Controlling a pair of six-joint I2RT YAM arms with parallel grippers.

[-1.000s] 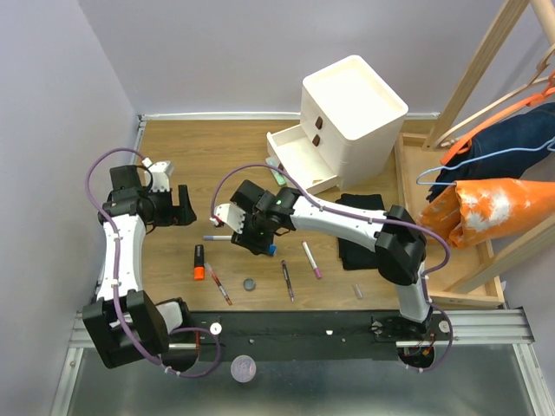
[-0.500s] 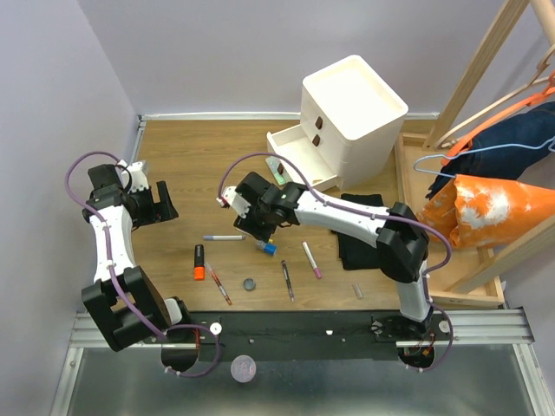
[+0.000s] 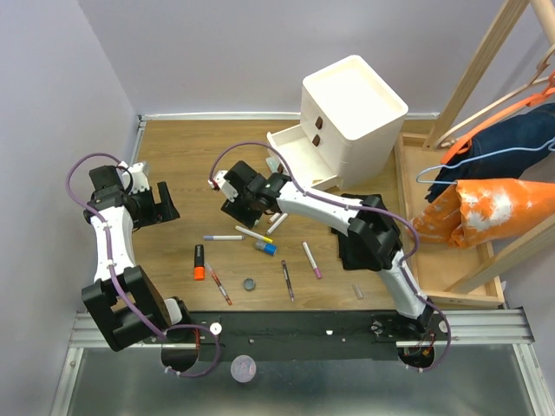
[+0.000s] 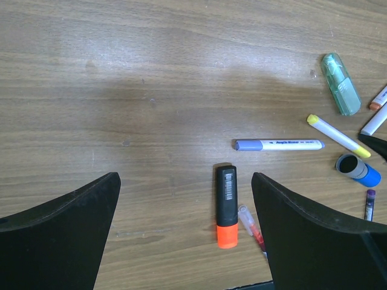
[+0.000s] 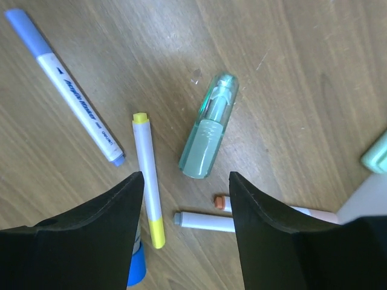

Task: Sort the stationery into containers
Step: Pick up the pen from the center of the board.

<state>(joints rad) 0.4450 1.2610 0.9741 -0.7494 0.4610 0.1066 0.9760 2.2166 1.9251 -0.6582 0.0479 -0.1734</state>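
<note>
Wood-grain bench (image 3: 173, 147), lilac walls (image 3: 217, 52). Pens (image 3: 224, 237) lie scattered mid-bench. A pale-green highlighter (image 5: 208, 130) sits just below the right tool (image 5: 184, 176) — jaws parted, empty. The left tool (image 4: 184, 176) gapes wide, holding nothing. Far side, the cabinet (image 3: 355, 113) has one drawer (image 3: 290, 152) pulled out.

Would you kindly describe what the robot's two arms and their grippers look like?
The left arm and right arm share white link shells, black joint housings and a looping purple cable each. The left gripper and right gripper carry matte black jaws, broad, curved and tapering.
</note>
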